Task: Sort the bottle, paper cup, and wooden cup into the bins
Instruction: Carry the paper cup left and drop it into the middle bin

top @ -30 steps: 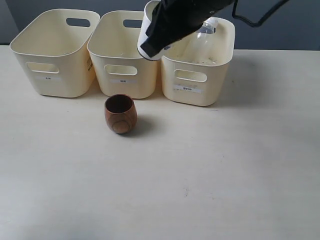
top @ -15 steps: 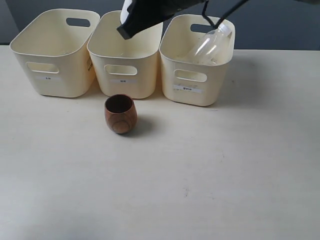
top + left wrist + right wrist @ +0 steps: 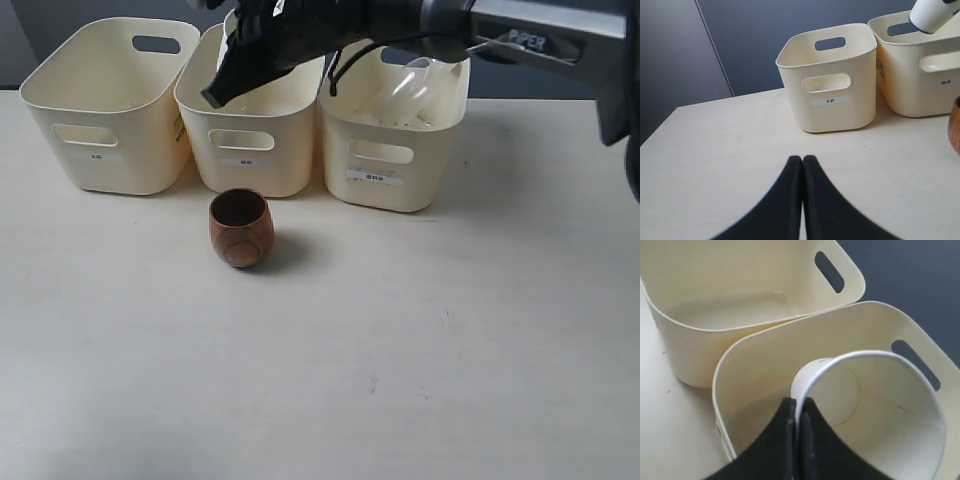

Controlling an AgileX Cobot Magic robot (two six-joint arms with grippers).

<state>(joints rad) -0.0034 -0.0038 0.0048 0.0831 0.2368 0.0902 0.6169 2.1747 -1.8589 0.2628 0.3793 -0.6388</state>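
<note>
Bins point(image 3: 250, 150): we see the bottle point(image 3: 405, 95) lying in the right one.
Right gripper point(image 3: 797, 412): pinching the paper cup point(image 3: 870, 405) rim above the middle bin.
Left gripper point(image 3: 802, 162): closed — empty.
Wooden cup point(image 3: 241, 228): on open table point(image 3: 400, 350), just before the middle bin.

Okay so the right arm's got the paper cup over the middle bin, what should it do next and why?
Probably open and drop it. The right gripper pinches the paper cup by its rim, directly above the middle bin, which looks empty below. The bottle is binned; the wooden cup waits.

Cream bins point(image 3: 110, 105) stand on a pale beige table point(image 3: 450, 340); before the middle bin, the wooden cup point(image 3: 240, 228) shows reddish-brown grain.
</note>
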